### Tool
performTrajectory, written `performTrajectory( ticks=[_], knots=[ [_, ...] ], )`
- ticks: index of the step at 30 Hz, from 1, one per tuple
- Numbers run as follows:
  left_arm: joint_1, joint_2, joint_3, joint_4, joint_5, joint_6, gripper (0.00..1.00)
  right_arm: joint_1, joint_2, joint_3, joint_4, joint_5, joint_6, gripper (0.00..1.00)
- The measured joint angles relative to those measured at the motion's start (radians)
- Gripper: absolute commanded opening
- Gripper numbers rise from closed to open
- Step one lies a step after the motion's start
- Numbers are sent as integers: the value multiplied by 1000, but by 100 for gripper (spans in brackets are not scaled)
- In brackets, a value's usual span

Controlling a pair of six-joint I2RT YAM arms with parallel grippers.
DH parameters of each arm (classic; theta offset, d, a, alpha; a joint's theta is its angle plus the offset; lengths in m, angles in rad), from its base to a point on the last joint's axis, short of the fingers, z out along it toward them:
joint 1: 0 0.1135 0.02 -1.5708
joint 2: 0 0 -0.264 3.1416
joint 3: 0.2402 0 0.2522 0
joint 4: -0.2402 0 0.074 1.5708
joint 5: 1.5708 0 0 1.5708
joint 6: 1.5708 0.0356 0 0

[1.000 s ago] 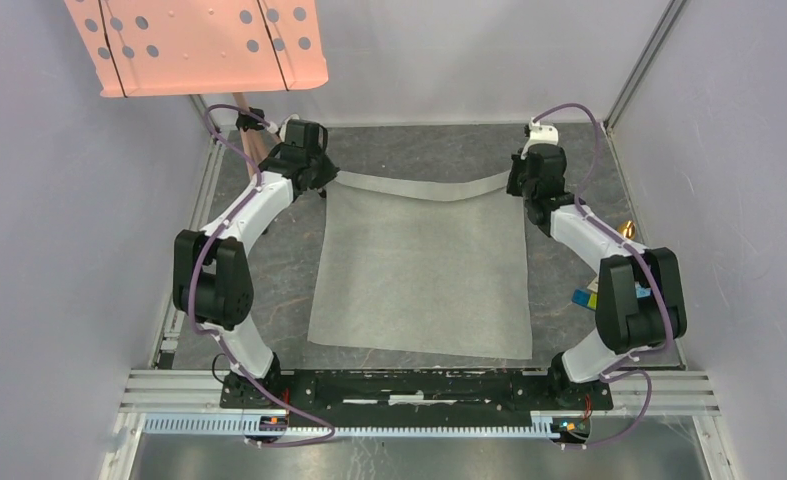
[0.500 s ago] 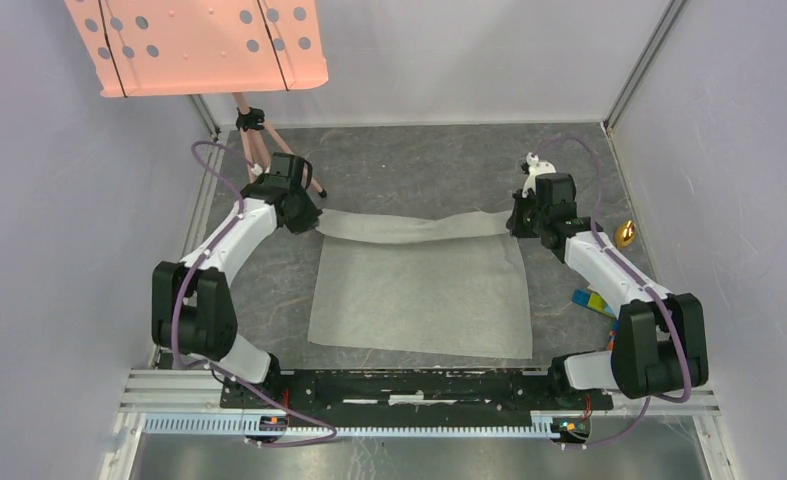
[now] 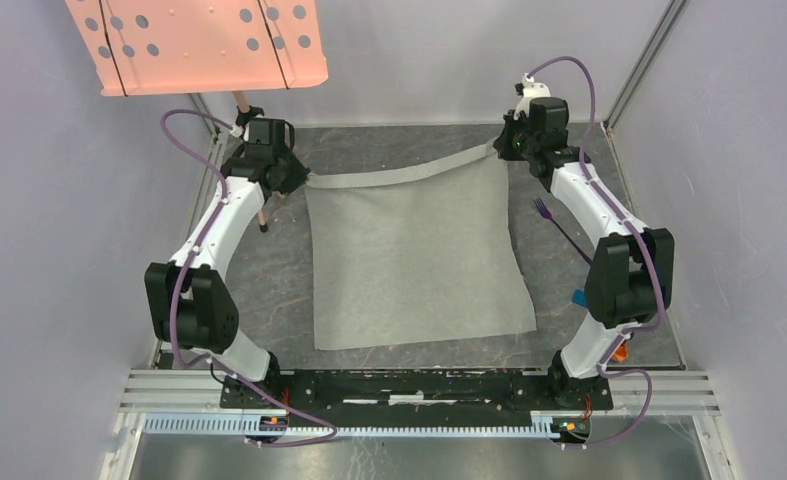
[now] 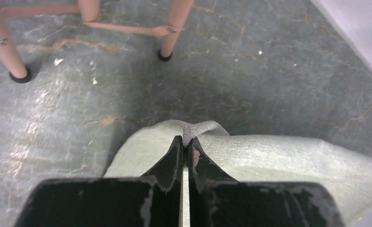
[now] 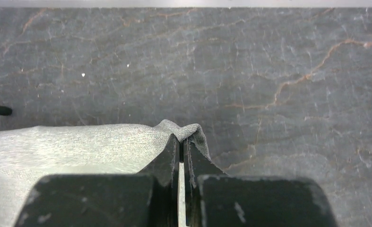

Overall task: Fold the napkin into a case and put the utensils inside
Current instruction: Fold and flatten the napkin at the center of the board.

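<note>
A dark grey marbled surface (image 3: 409, 150) inside pale walls carries the work, with a salmon-pink perforated panel (image 3: 199, 45) hanging over its far left corner. The light grey cloth napkin (image 3: 414, 260) lies spread on it, near edge flat. Its two far corners are raised, and the far edge sags in a band between them.

The left tool (image 4: 185, 142) is clamped on the far left corner and the right tool (image 5: 180, 140) on the far right one. In each wrist view only a small pucker of cloth shows past the fingertips.

- **Slipping:** so shallow a bite could let go if the cloth is pulled taut or swung quickly, and one corner would drop.
- **Skewed fold:** if the two arms travel unevenly, the crease would likely be crooked and the case lopsided.
- **Fork:** the thin purple plastic fork (image 3: 559, 225) lies just beside the right arm, so a low sweep of arm or cloth might knock it away.
- **Stand:** the pink tripod legs (image 4: 174, 28) are close to the left tool and could be nudged.

No spoon is visible.
</note>
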Motion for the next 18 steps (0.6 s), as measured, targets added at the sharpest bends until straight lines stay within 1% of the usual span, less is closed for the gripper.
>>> performTrajectory(
  ticks=[5,11,15,18],
  knots=[
    [-1,64,82,2,13,0,2,0,64,84,-4,-3,0,0],
    [0,84,89,-5,47,0,2,-1,63,68,-27,-6,-2,0],
    [0,40,8,-6,76,0,2,-1,-14,-66,-43,-22,0,0],
    [0,-51,-129,-27,110,0,2,-2,-153,-258,-69,-44,6,0]
  ],
)
